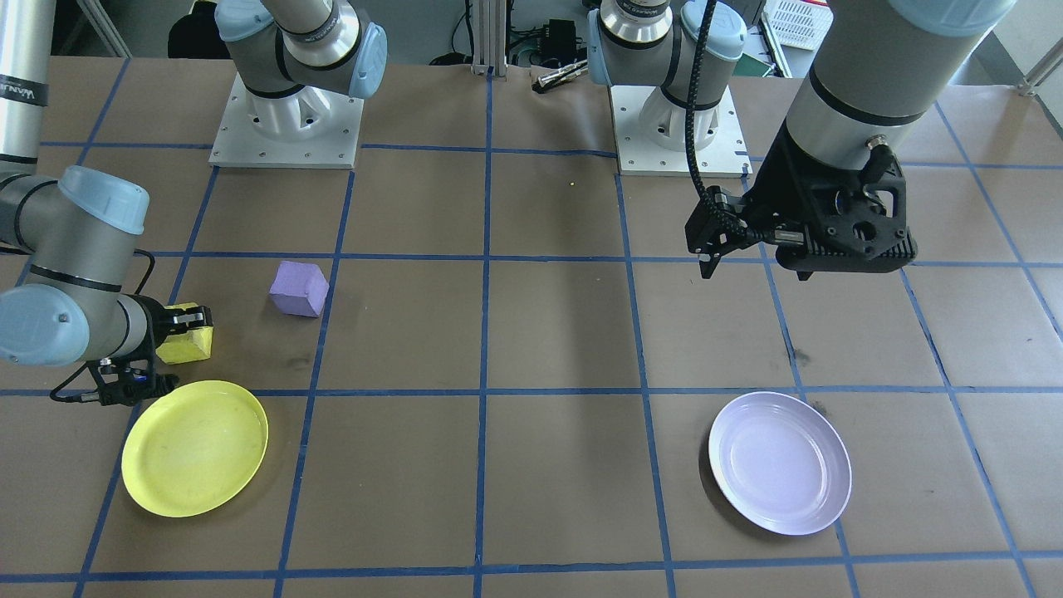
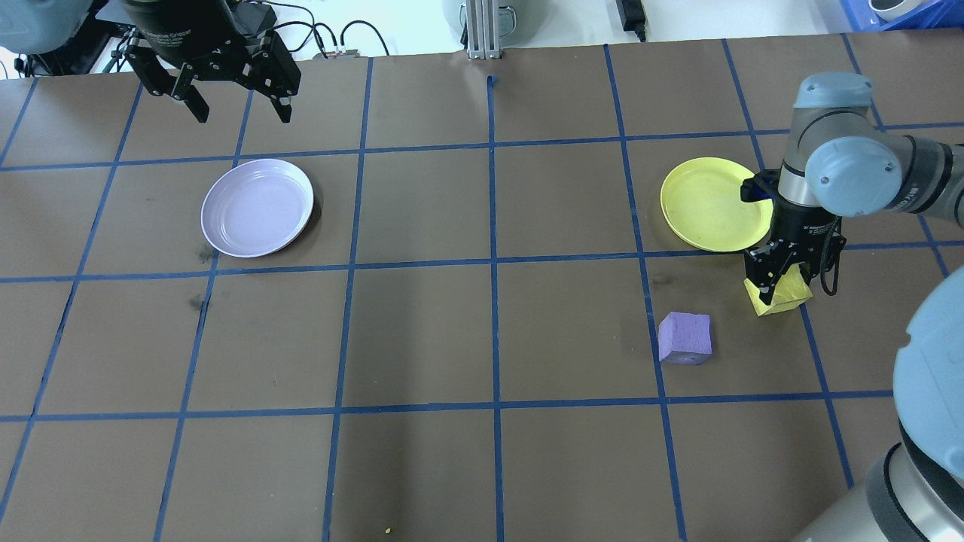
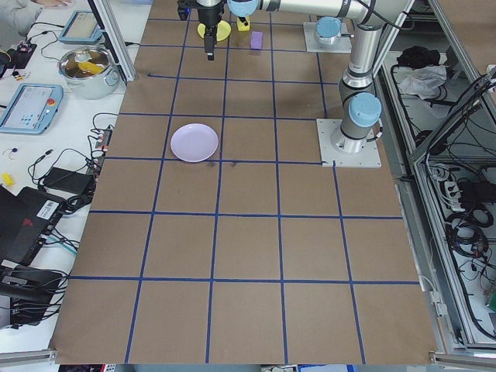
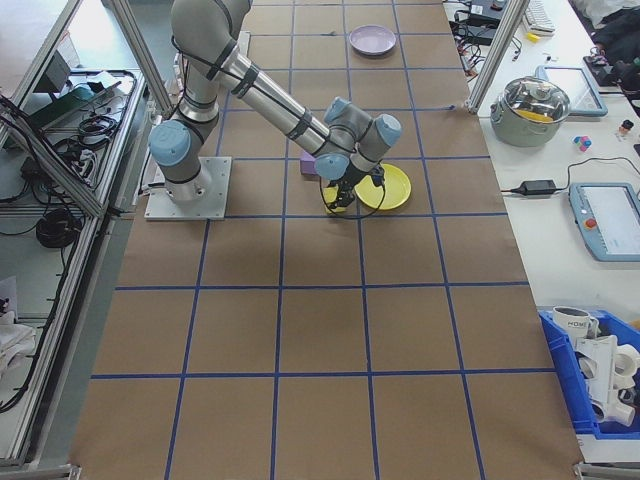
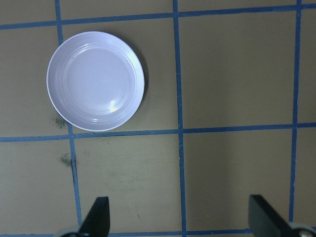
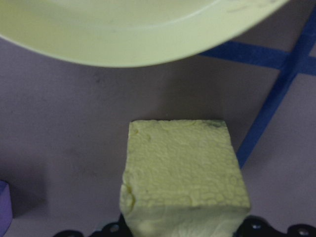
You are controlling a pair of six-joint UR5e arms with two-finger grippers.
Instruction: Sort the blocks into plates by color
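While the right end effector grips the yellow block — purple block nearby — the left end effector hangs released.

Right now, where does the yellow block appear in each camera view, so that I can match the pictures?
Front-facing: yellow block at left, above the yellow plate.
Overhead: right side, below the plate, under the right gripper.
Exterior left: too small and hidden to pick out at the far top.
Exterior right: upper centre, left of the plate.
Left wrist: not in it.
Right wrist: bottom centre.
Shared landmark: the yellow plate.
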